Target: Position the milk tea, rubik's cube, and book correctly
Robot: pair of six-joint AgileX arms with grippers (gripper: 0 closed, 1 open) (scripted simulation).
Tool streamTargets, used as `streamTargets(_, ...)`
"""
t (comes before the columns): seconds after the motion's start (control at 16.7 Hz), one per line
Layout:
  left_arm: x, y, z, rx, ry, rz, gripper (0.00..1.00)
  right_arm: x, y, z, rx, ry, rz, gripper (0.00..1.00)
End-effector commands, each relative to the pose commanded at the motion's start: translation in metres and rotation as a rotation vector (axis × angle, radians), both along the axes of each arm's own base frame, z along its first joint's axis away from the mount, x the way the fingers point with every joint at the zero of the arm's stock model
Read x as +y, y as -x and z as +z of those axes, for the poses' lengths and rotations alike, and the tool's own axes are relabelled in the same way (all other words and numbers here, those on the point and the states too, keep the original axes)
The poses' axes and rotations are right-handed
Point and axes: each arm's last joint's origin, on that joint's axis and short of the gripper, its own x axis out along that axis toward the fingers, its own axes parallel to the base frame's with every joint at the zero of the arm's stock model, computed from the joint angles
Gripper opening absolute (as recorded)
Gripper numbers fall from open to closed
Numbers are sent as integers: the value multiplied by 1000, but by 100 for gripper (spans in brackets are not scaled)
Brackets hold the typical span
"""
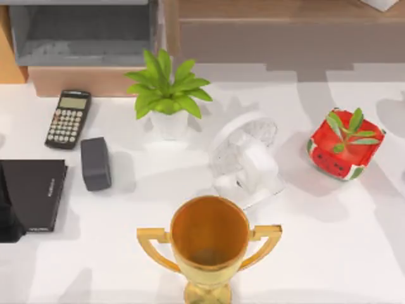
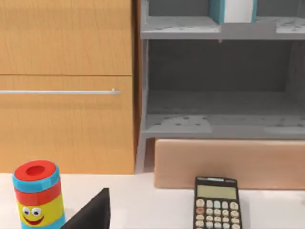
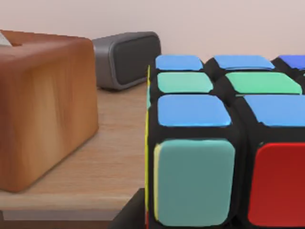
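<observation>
Right now the rubik's cube (image 3: pixel 224 143) sits near the wooden shelf's (image 3: pixel 105 167) edge; whether the right end effector grips it, I cannot tell—an early release could tip it off.

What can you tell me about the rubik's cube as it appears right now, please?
The rubik's cube appears close up in the right wrist view: black body with glossy rounded stickers, blue and green on top, teal and red on the near face, a yellow edge on its side. It sits upright on a wooden surface, apart from a wooden box and a grey speaker.
</observation>
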Motion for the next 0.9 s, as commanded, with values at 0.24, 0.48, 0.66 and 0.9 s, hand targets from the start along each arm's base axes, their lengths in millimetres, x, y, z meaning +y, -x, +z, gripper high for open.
streamTargets(0.24, 0, 0, 0, 0, 0, 0, 100, 1, 0, 1, -6, -4, -1, 0)
streamTargets(0.48, 0, 0, 0, 0, 0, 0, 100, -8, 3, 20, -68, -23, -1, 0)
streamTargets(0.66, 0, 0, 0, 0, 0, 0, 100, -19, -11, 40, -138, -34, -9, 0)
streamTargets(0.9, 0, 0, 0, 0, 0, 0, 100, -21, -61, 28, -97, -11, -14, 0)
